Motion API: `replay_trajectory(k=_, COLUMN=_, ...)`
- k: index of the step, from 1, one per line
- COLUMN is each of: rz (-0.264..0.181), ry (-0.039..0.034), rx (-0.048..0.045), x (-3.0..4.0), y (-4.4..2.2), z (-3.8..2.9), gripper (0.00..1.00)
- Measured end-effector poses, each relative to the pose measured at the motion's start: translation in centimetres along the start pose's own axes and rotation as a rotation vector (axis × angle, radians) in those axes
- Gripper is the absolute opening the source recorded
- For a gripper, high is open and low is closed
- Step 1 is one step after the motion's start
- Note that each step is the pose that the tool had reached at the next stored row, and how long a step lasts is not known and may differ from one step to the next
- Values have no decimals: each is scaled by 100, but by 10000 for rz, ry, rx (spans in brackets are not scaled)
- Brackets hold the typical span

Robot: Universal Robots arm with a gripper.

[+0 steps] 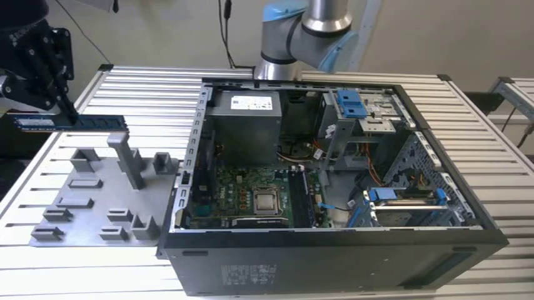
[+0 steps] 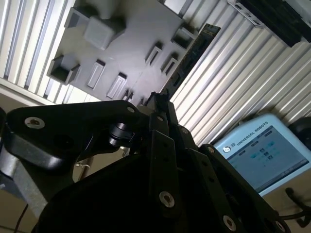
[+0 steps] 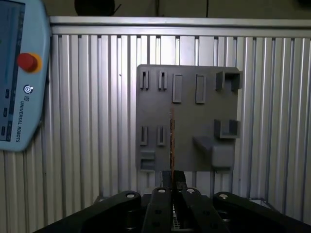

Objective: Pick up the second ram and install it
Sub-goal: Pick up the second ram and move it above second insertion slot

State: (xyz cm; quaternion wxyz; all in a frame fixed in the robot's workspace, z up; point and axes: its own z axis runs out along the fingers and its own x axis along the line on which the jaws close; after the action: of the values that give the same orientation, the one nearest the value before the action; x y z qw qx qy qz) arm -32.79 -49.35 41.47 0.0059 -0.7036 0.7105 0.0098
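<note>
Pick-up: judged done. Install: not yet done.

- Gripper (image 1: 67,116) is at the exterior view's left, raised over the slatted counter (image 1: 467,125). Fingers (image 2: 156,121) are pinching the second ram (image 1: 100,122) near its middle. The stick is level, lengthwise across the view, with about half its length jutting free on each side of the fingers.
- The ram touches nothing but the fingers. It hangs above the far edge of the grey holder tray (image 1: 92,200) and well apart from the open computer case (image 1: 334,262).
- In the first wrist view the stick is edge-on, a thin line over the tray.

Containers:
- Holder tray: flat on the counter, and its pockets and posts look bare in both wrist views.
- Computer case: side panel off. Inside are the power supply (image 1: 244,125), the green motherboard (image 1: 225,197) with processor socket (image 1: 267,201), and a drive bracket with blue latches (image 1: 351,103).
- Memory slots (image 1: 299,199) are just beside the socket. Cannot tell whether any slot is filled.
</note>
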Motion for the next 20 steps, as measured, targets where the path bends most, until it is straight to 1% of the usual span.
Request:
replay_trajectory(k=12, rz=0, ry=0, rx=-13, x=-2, y=-232, z=-1, gripper=14)
replay_trajectory(k=20, rz=1, ry=0, rx=-17, x=-4, y=-368, z=-2, gripper=14)
